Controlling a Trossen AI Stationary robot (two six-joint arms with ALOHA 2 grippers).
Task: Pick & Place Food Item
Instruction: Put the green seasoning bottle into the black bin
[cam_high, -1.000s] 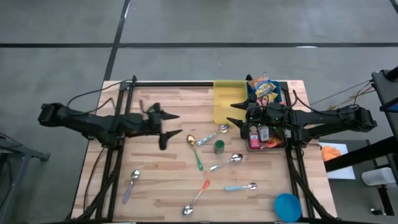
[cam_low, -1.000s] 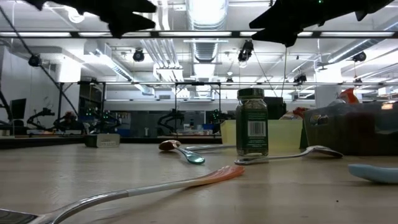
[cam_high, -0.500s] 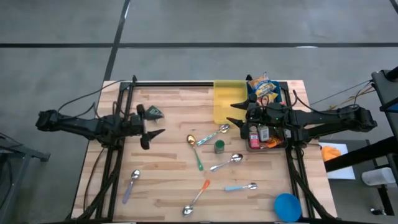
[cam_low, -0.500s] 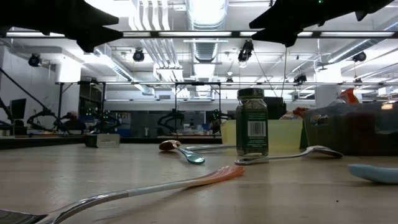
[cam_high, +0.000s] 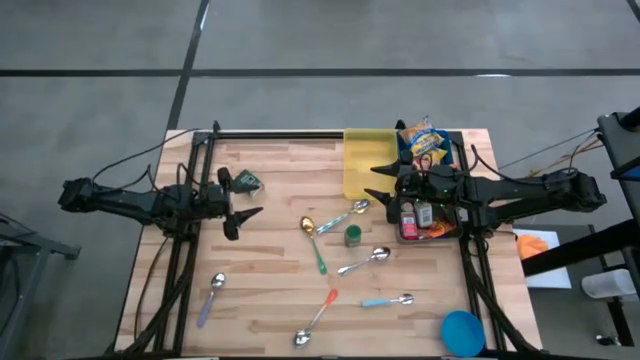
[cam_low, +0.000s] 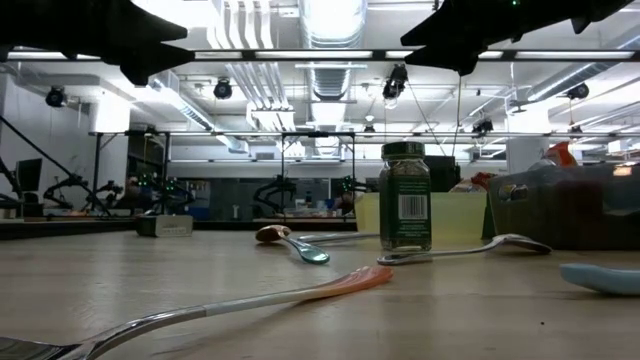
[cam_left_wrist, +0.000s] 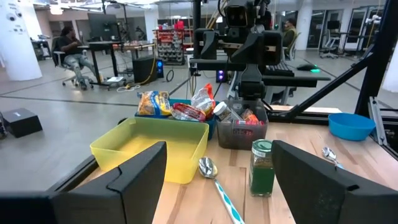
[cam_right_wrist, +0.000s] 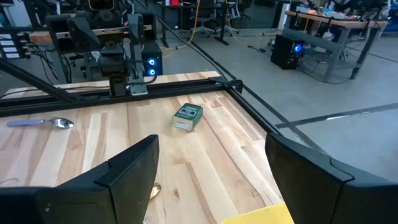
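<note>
High view: green box (cam_high: 247, 182) flat, axis unclear.

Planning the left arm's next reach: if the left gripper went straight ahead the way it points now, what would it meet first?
Probably the right gripper, which is almost dead ahead across the table from the left gripper. A spoon lies nearer but flat on the table, likely under the path. Depth is uncertain.

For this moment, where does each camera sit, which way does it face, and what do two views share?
High: overhead, straight down on table; both arms, left gripper and right gripper open.
Low: table height, facing the room; spice jar ahead, arms dark overhead.
Left wrist: looks past its fingers at yellow bin.
Right wrist: looks past its fingers at green packet.
Shared: the spice jar shows in high, low and left wrist views.
</note>
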